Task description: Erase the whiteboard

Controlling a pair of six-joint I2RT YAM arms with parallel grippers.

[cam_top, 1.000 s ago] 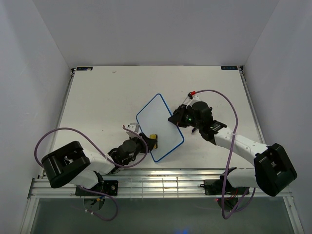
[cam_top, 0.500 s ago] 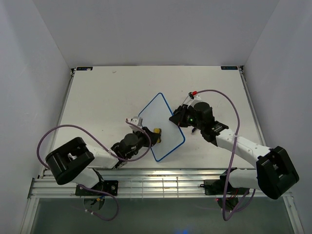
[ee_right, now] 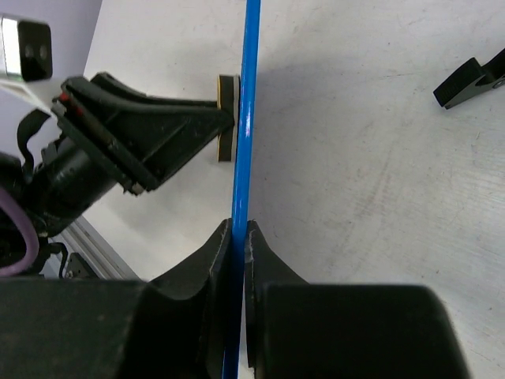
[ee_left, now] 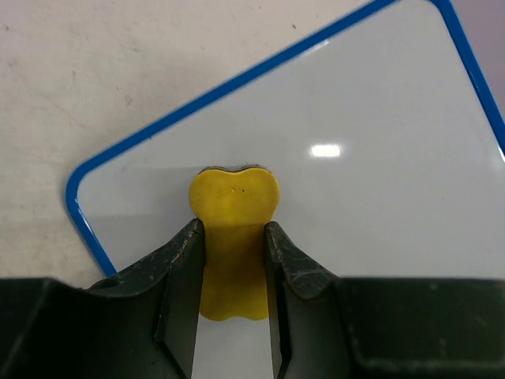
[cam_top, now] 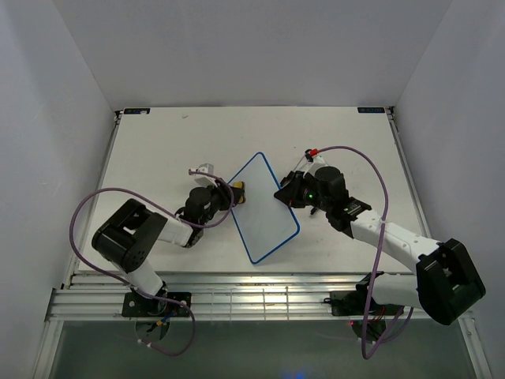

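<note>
The whiteboard [cam_top: 263, 207], white with a thin blue frame, is held tilted above the table. Its face shows no scribbles in the left wrist view [ee_left: 355, 158]. My right gripper [cam_top: 286, 194] is shut on its right edge; the right wrist view shows the blue frame [ee_right: 245, 142] edge-on between the jaws. My left gripper [cam_top: 233, 192] is shut on the yellow peanut-shaped eraser [cam_top: 237, 189], which presses on the board's face near its left corner. In the left wrist view the eraser [ee_left: 233, 237] sits between my fingers [ee_left: 183, 260].
A small black foot piece [ee_right: 471, 80] lies on the table to the right of the board in the right wrist view. White walls enclose the table on three sides. The metal rail [cam_top: 260, 296] runs along the near edge.
My left gripper has carried the eraser up the board's left edge, from the near lower part to the far left corner. The right gripper and board have barely moved.
</note>
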